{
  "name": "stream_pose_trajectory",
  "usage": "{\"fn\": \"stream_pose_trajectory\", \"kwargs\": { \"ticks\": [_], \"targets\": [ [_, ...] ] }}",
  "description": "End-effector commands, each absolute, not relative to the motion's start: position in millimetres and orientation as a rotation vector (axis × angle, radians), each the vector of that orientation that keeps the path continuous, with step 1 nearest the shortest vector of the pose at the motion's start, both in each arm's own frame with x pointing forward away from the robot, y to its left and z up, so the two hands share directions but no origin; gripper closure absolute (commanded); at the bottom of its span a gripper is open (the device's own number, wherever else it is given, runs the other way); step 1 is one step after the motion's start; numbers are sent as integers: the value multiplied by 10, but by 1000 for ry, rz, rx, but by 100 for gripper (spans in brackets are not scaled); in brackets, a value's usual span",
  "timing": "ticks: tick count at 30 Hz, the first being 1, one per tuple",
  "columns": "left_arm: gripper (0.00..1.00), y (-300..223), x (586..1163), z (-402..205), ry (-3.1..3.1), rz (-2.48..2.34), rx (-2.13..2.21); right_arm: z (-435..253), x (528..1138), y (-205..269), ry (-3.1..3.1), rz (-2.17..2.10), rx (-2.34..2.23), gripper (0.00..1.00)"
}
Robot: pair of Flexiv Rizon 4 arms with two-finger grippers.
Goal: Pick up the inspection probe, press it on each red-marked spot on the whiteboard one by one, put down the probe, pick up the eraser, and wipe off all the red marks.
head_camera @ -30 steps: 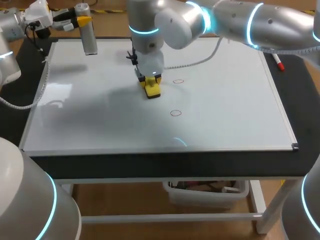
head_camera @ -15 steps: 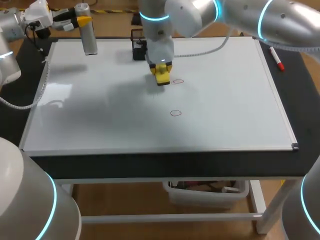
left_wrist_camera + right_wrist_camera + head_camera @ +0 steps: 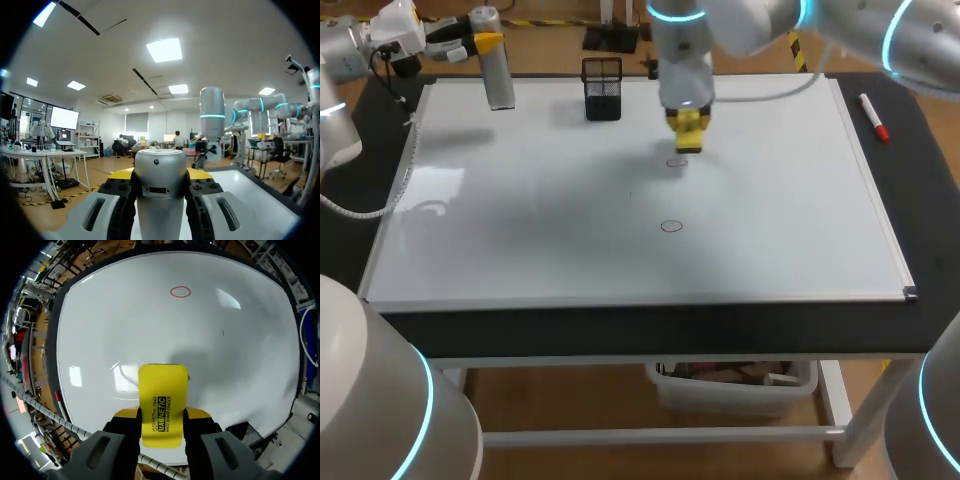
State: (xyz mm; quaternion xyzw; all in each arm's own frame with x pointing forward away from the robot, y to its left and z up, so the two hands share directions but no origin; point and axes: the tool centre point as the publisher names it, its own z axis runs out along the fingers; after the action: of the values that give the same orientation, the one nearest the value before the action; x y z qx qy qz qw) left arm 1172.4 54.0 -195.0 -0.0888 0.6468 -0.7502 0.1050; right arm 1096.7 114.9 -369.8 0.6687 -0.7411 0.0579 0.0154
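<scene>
The right gripper (image 3: pixel 162 416) is clamped on the yellow eraser (image 3: pixel 688 133), a finger on each side, holding it over the whiteboard (image 3: pixel 520 230) close to the farther red ring (image 3: pixel 677 163) — whether it touches the surface I cannot tell. A second red ring (image 3: pixel 671 226) lies nearer the front edge. The left gripper (image 3: pixel 160 175) grips the silver probe (image 3: pixel 498 75) upright over the board's far left corner — well apart from both rings. A black mesh holder (image 3: pixel 602 75) stands at the far edge, and a red marker (image 3: pixel 872 117) lies beside the board.
</scene>
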Motion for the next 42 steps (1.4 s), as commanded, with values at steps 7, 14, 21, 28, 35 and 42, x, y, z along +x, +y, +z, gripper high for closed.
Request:
{"fn": "stream_pose_trajectory", "kwargs": {
  "ticks": [7, 14, 21, 28, 35, 42],
  "targets": [
    [100, 539, 11717, -1940, 1905, -2210, -262, -3648, 10993, 198, -2470, 153, 1868, 100],
    [100, 539, 11717, -1940, 1905, -2210, -262, -3637, 10953, -240, -2567, 164, 1730, 100],
    [100, 539, 11717, -1940, 1905, -2210, -262, -3648, 10912, -573, -2658, 156, 1606, 100],
    [100, 539, 11717, -1940, 1905, -2210, -262, -3684, 10877, -807, -2708, 142, 1526, 100],
    [100, 539, 11717, -1940, 1905, -2210, -262, -3680, 10862, -900, -2732, 143, 1494, 100],
    [100, 539, 11717, -1940, 1905, -2210, -262, -3703, 10849, -936, -2749, 124, 1472, 100]
  ]
}}
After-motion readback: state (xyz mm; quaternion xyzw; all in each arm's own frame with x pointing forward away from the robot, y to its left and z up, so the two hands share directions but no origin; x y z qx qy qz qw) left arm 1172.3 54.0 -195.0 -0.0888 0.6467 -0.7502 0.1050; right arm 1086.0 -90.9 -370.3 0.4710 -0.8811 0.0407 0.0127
